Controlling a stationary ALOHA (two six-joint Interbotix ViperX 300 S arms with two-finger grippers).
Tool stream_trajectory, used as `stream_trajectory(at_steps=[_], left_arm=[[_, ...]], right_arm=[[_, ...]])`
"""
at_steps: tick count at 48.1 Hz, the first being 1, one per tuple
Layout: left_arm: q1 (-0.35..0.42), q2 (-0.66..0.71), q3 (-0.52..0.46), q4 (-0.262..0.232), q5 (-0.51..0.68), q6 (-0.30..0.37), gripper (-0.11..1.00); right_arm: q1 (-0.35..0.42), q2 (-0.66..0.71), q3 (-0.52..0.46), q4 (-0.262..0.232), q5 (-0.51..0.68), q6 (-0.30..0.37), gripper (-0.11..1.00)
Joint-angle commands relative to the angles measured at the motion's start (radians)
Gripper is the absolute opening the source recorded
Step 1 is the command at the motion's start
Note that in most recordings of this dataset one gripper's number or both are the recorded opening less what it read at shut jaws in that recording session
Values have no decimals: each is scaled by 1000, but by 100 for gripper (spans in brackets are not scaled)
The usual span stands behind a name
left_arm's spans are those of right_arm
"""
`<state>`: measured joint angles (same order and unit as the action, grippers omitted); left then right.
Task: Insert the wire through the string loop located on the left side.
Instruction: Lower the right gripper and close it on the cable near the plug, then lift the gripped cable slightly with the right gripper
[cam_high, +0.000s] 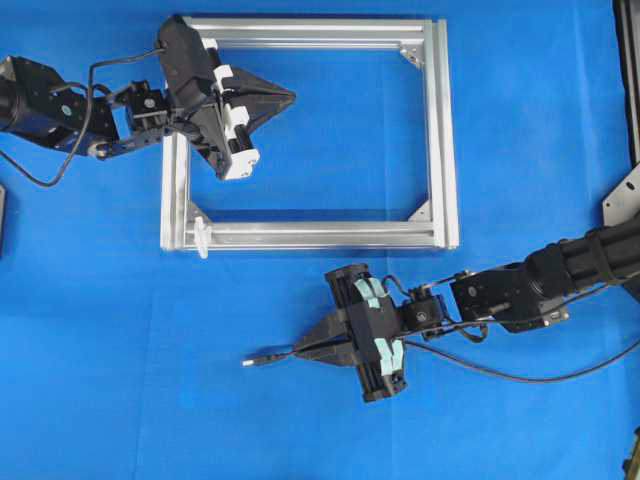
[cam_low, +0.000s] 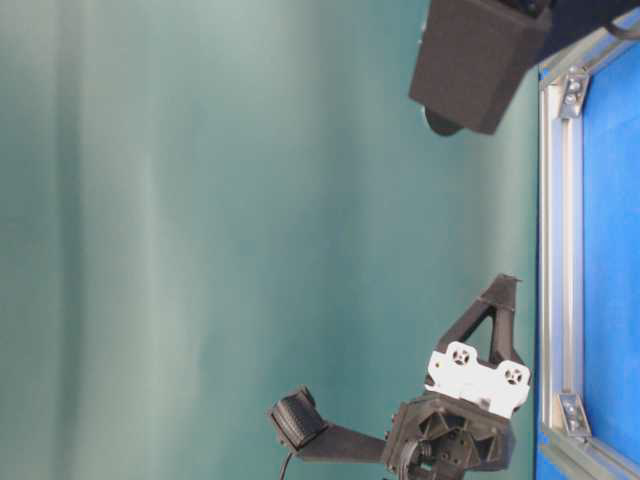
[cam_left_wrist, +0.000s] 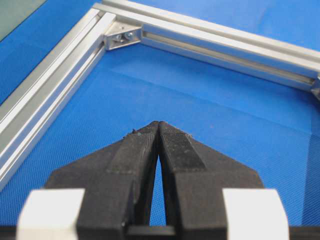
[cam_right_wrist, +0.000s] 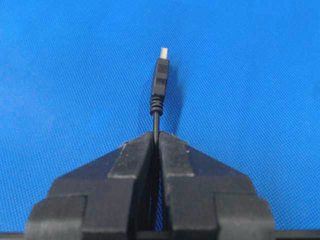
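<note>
In the right wrist view the right gripper (cam_right_wrist: 156, 137) is sitting closed on the wire (cam_right_wrist: 160, 82), the thin cable pinched between the two black fingers (cam_right_wrist: 131, 160) just behind the plug, so the plug and its pale metal tip are sticking straight out past the fingertips toward the top of the frame. Overhead, the same gripper is lying at lower centre, and the wire's free end is pointing toward the left edge of the picture, its long axis running nearly level across the blue cloth (cam_high: 100, 400).

Further off, up and to the left of the plug, the string loop (cam_high: 203, 236) is showing as a small white tag at the lower left corner of the aluminium frame (cam_high: 440, 140). So the loop is lying above and slightly left of the tip; the plug will likely need carrying upward in the frame and re-aiming at the loop's opening.

Farthest, at upper left, the left gripper (cam_high: 288, 97) is hanging over the frame's interior, jaws pressed together and holding nothing, farther from the loop than the right one
</note>
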<state>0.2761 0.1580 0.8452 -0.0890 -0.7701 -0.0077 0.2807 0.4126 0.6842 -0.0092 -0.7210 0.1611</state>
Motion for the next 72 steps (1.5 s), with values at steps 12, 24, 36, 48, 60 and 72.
stream_trajectory(at_steps=[12,24,36,48,60,72], left_arm=[[2,-37,-8,3,-6,-2,0],[2,-35,-8,3,-5,-2,0],[3,-38,0,3,-5,0,0],[2,-41,6,3,-6,-2,0],[2,-41,11,3,-5,-2,0],[3,-41,9,3,-6,0,0]], right_arm=[[-2,-20,-12,2,-9,-2,0],[0,-84,-5,0,15,3,0],[0,-202,0,2,135,3,0],[0,-318,0,2,239,-2,0],[0,-328,3,0,249,-2,0],[0,-328,3,0,249,-3,0]])
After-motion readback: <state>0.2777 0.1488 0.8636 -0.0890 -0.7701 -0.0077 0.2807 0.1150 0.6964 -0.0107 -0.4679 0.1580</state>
